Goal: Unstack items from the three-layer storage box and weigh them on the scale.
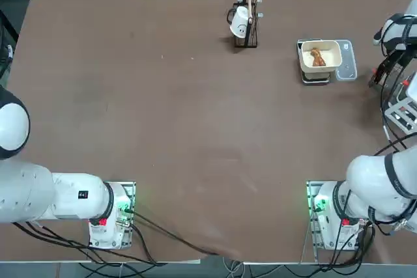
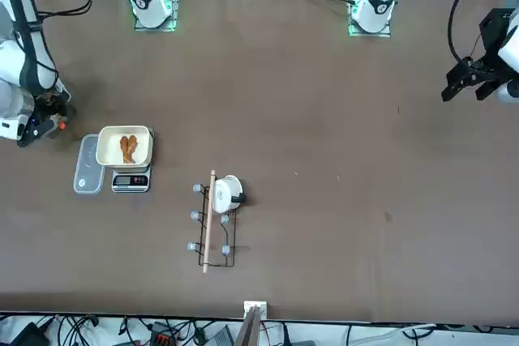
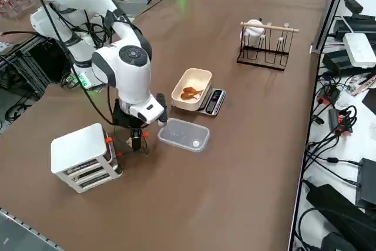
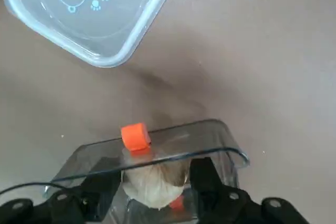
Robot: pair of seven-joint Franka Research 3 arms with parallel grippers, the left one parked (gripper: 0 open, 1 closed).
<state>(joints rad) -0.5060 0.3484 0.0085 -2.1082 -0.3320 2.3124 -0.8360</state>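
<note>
My pincer (image 4: 152, 179) hangs low over the table just beside the storage box (image 3: 82, 151), at my own right end of the table and well apart from the scale (image 3: 212, 101). It is down in a clear drawer (image 4: 210, 129) with an orange knob (image 4: 135, 136), because that is where the next thing to weigh lies. My two fingers stand wide and sit against either side of a pale lump (image 4: 155, 187), so I judge I have it gripped rather than merely straddled. The width suits its roundish bulk. The cream tray (image 3: 202, 74) rests on the scale with a brown piece (image 3: 189, 93) lying in it, so that weighing looks done. The clear plate (image 3: 176, 130) lies flat between the box and the scale, a small white bit (image 3: 195, 143) on it. Next I should lift straight up so the lump clears the drawer's rim.
</note>
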